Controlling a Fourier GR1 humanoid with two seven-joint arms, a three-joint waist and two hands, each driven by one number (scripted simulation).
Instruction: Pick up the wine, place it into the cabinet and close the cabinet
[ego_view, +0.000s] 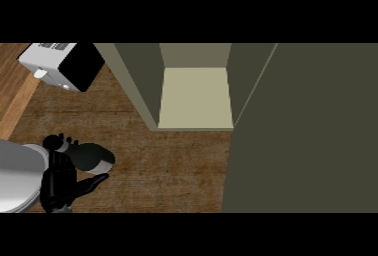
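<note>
The wine bottle (94, 156) shows from above as a dark round shape with a pale glint, low at the left over the wooden counter. My left hand (63, 181) is open beside it, not yet wrapped round it, leaving most of the bottle's dark top in view. The cabinet (195, 97) stands open at top centre with a pale bare shelf inside. Its door (303, 130) is swung out and fills the right side of the view. My right hand does not show.
A white and black appliance (62, 65) sits at the counter's far left corner. Brown wooden counter (170, 165) stretches between my left hand and the cabinet door. The counter's light edge (15, 105) runs along the left.
</note>
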